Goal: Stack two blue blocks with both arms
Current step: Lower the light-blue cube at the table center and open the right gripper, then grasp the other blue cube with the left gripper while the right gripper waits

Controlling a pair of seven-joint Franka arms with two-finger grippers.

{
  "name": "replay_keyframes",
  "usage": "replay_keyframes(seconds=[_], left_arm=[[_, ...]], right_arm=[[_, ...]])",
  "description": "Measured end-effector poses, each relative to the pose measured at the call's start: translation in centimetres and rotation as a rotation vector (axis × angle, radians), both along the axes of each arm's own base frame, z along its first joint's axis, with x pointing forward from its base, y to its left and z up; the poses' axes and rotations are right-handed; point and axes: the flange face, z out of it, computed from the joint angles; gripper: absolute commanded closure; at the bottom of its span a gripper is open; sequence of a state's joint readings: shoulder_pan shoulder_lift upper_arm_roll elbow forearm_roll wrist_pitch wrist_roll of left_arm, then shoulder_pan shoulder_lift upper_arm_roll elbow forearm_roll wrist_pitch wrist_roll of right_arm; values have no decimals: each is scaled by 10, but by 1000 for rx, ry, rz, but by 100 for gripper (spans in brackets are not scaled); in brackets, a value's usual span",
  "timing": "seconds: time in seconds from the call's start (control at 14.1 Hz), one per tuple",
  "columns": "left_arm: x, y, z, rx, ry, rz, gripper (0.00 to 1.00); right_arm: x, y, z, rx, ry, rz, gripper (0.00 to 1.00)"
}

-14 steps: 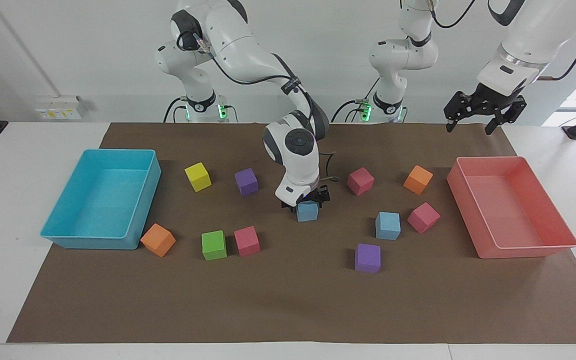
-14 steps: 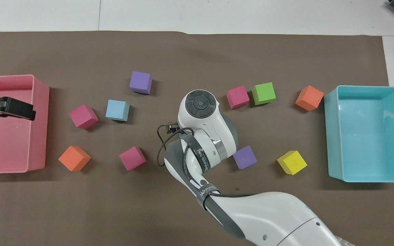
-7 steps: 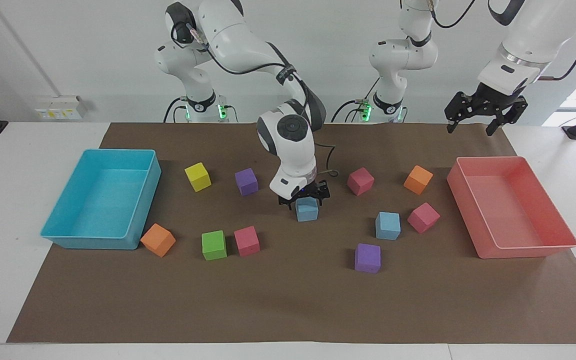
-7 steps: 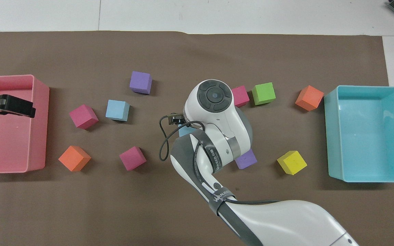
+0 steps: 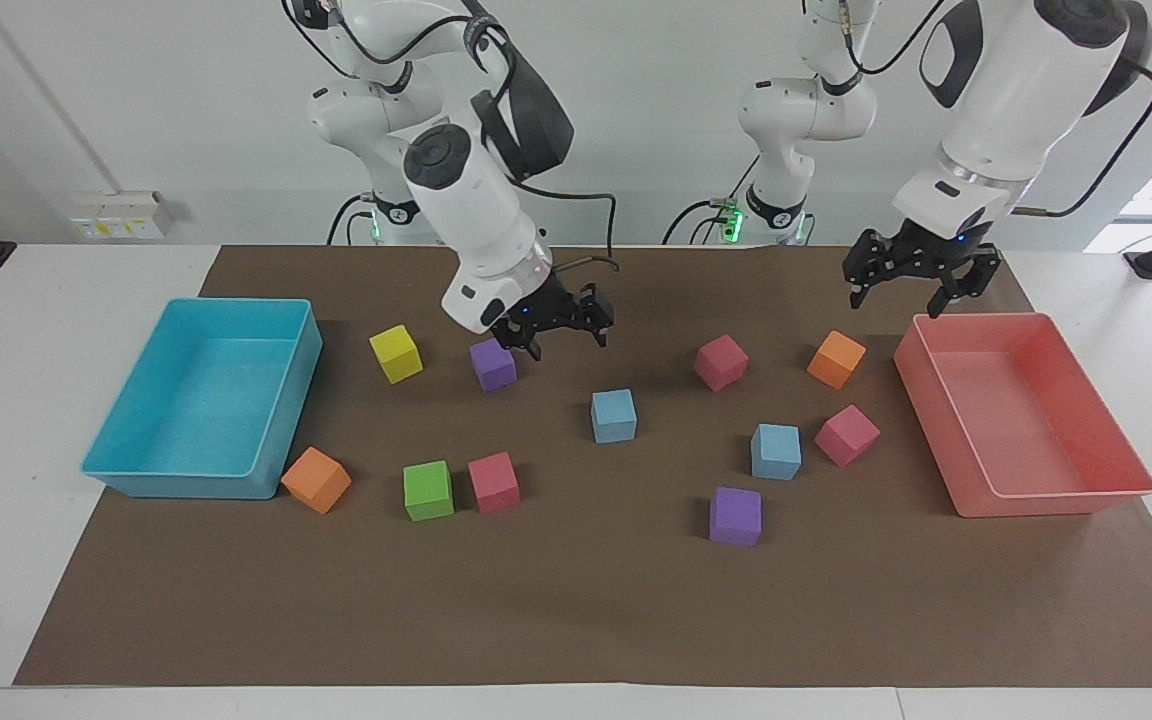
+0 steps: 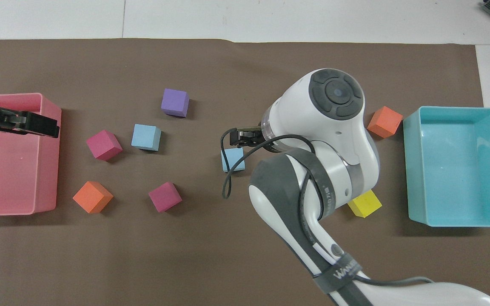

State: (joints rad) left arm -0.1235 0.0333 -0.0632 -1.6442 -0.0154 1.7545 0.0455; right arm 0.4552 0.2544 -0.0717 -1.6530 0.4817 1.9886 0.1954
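The blue blocks, one mid-worktop (image 5: 614, 415) and one (image 5: 775, 451) toward the left arm's end, lie apart. The right gripper (image 5: 556, 322) hangs empty, fingers spread, above the worktop near the middle blue cube; the left gripper (image 5: 906, 282) hangs spread by the pink tray (image 5: 1036, 495). Overhead, the second block (image 6: 146, 137) looks nearer the left gripper (image 6: 36, 126).

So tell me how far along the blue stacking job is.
Done: nothing is stacked. One blue block sits mid-table; the other blue block lies apart from it, toward the left arm's end.
In hand: nothing. The right pincer hangs open over the mat near the mid-table blue block; the left pincer hangs open by the pink tray.
Left: grasp, lift, stack.
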Motion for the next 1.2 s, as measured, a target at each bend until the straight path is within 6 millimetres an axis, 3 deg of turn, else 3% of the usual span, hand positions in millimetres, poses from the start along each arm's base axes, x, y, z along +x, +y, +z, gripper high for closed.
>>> replay_keyframes(seconds=[0.14, 0.28, 0.43, 0.5, 0.78, 1.2], left_arm=[[6, -4, -30, -4, -17, -4, 0], [12, -6, -56, -5, -15, 1, 0], [21, -18, -87, -9, -8, 8, 0], [25, -26, -105, -11, -6, 9, 0], [33, -53, -169, -22, -9, 37, 0], [40, -63, -220, -33, -26, 50, 0]], right_arm=[[6, -25, -19, 56, 22, 2, 0], [7, -32, -36, 129, 20, 12, 20], [12, -43, -59, 183, 9, 39, 68], [14, -51, -74, 189, 9, 63, 99], [17, -52, -133, 230, 54, 45, 100], [10, -48, -190, 293, 109, -11, 100]])
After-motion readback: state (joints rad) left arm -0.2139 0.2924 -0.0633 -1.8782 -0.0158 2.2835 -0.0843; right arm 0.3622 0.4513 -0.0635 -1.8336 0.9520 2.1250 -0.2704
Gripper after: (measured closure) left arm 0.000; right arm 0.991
